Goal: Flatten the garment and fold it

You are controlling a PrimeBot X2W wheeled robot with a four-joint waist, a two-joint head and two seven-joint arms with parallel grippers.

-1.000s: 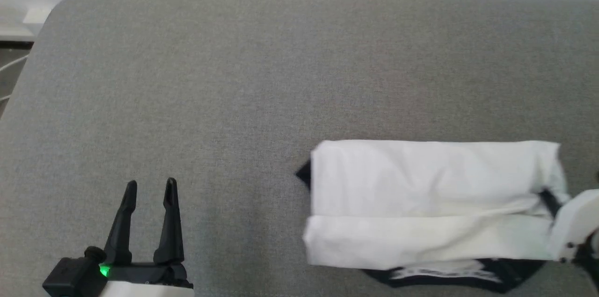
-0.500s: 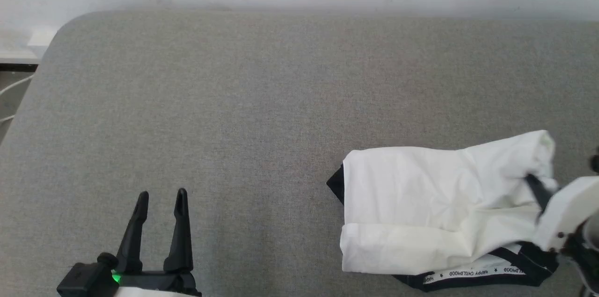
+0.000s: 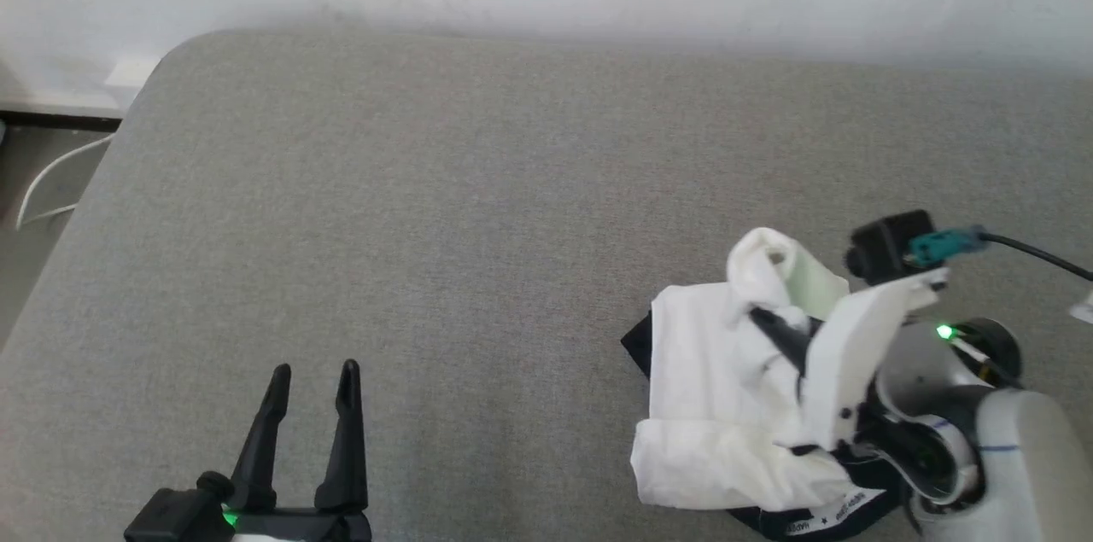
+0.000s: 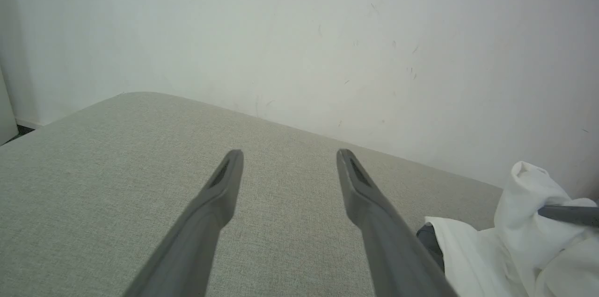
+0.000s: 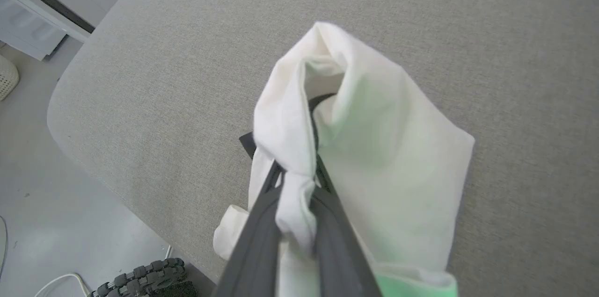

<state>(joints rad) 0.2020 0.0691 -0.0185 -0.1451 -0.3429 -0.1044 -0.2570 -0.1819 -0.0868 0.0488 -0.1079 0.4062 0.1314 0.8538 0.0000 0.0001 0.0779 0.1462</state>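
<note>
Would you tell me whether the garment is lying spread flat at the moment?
No: the garment is folded and bunched, one white end raised off the grey surface in the shut right gripper.

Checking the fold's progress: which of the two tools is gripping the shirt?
The right tool, shut on a bunch of the white shirt. The left tool stands open over the grey cushion, touching nothing.

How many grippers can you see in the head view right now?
2: left gripper lower left, open over the grey cushion; right gripper lower right, clamped on the T-shirt.
</note>
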